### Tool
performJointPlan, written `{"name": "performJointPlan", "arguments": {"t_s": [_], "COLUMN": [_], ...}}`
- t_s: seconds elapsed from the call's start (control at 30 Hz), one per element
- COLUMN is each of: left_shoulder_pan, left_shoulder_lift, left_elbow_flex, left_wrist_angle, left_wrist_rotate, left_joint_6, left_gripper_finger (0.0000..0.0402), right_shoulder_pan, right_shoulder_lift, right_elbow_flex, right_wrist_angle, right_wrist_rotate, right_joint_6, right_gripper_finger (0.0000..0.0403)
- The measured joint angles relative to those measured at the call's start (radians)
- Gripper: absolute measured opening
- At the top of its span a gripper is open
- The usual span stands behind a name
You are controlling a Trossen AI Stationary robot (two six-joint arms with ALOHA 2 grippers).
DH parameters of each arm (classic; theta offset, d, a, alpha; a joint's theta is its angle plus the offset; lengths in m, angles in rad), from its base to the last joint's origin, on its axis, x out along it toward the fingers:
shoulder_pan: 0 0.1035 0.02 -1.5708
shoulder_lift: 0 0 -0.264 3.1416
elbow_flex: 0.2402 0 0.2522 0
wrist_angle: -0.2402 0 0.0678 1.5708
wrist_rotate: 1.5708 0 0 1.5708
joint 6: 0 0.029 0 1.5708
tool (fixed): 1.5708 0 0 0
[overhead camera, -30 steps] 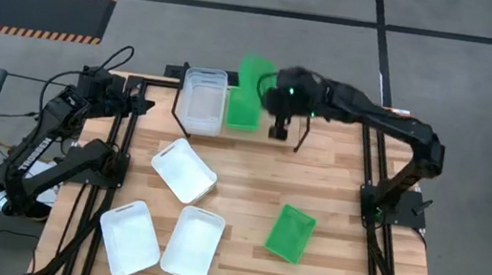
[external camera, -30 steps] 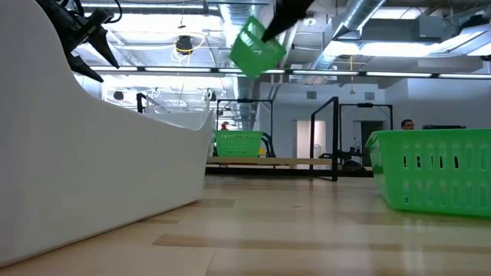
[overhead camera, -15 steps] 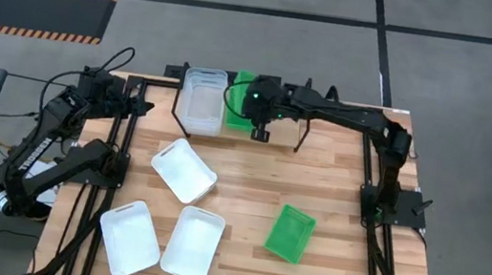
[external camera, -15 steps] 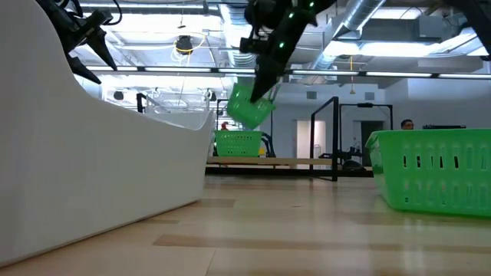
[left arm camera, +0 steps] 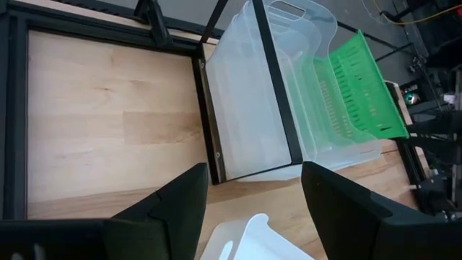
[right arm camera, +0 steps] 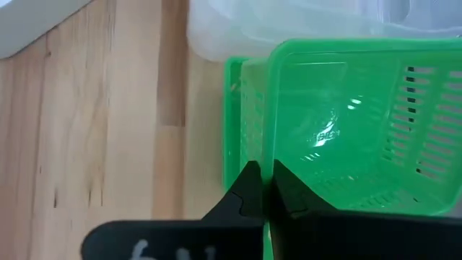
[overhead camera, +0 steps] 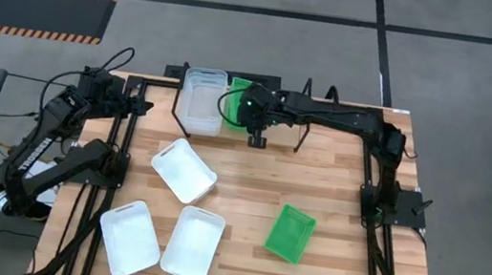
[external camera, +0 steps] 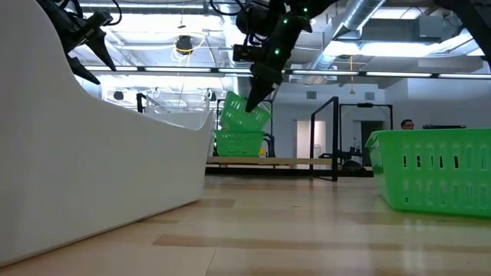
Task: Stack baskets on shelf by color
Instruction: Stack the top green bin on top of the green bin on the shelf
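My right end effector [right arm camera: 261, 189] is clenched on the rim of a green basket [right arm camera: 346, 123], the wall pinched thin between my two fingers, and I hold it tilted over a second green basket [external camera: 239, 142] that already sits on the shelf [overhead camera: 300, 128] at the far edge of the bench [overhead camera: 250, 177]. From the low view the carried one seems to hang with one end dipping into the seated one, not yet nested flat. I judge it light and a little springy: thin lattice plastic that would flex at the rim if squeezed hard, and smooth enough to swing or slip from a one-edge pinch, so the middle of a short wall is the sensible place to hold. Just beside it on the shelf stand the clear baskets [left arm camera: 278, 94], nested one in another, with nothing else in them that I can see. Out on the bench lie three white baskets [overhead camera: 184, 169], each apart and holding nothing, and one more green basket [overhead camera: 290, 233] alone towards my right side, also with nothing inside. My left end effector [left arm camera: 249, 198] waits released, fingers spread, at the left edge of the bench, facing the shelf.
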Motion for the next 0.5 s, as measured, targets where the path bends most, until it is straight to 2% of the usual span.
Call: {"name": "performJointPlan", "arguments": {"t_s": [0.17, 0.5], "left_shoulder_pan": [0.000, 0.000], "left_shoulder_lift": [0.000, 0.000], "left_elbow_flex": [0.000, 0.000], "left_wrist_angle": [0.000, -0.002], "left_wrist_rotate": [0.000, 0.000], "left_joint_6": [-0.001, -0.002], "left_gripper_finger": [0.0212, 0.0212], "right_shoulder_pan": [-0.008, -0.018], "right_shoulder_lift": [0.000, 0.000], "right_elbow_flex": [0.000, 0.000], "right_wrist_angle": [-0.008, -0.010], "right_wrist_rotate": [-0.001, -0.003], "right_joint_6": [0.027, 0.036], "right_gripper_finger": [0.0014, 0.0061]}}
